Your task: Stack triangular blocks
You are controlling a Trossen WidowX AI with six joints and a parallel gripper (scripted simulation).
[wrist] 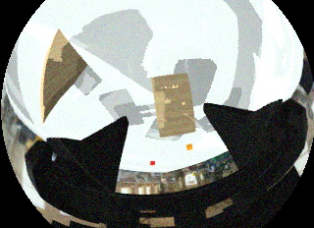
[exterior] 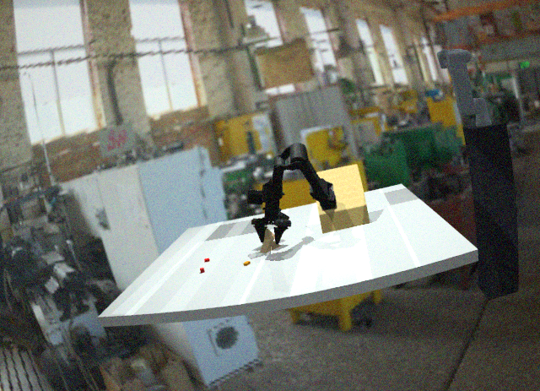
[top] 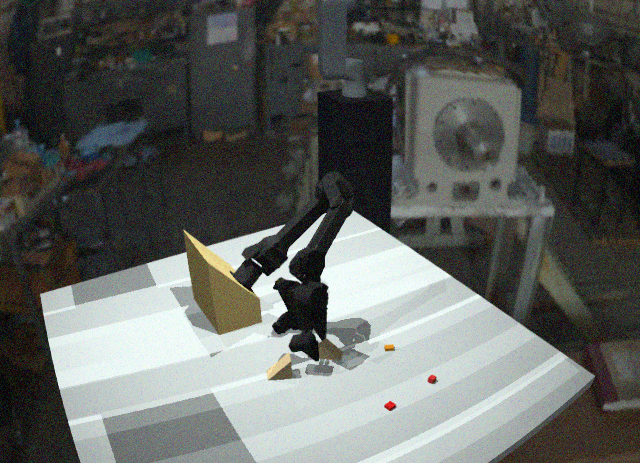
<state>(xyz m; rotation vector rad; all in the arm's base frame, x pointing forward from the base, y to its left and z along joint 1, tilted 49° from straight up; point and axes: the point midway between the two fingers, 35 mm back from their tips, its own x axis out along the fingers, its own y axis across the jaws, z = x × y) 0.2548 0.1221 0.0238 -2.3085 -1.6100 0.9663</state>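
Observation:
One tan triangular block [top: 280,367] [wrist: 61,73] stands on the table with its slope to the left in the top view. The second triangular block [top: 330,350] [wrist: 174,107] lies close to its right, peak upward, partly hidden by a finger; which face it rests on is unclear. The blocks are apart. My gripper [top: 320,349] [exterior: 270,243] [wrist: 165,113] is open and empty, pointing down low over the second block, which shows between the fingertips in the wrist view. Contact cannot be told. In the exterior view the blocks overlap between and behind the fingers.
A large tan wedge [top: 227,298] [exterior: 342,199] stands by the arm's base. A small orange piece [top: 389,347] [exterior: 246,263] [wrist: 189,146] and two red pieces, one nearer [top: 390,405] and one farther [top: 432,379], lie on the table [top: 330,422] to the right in the top view.

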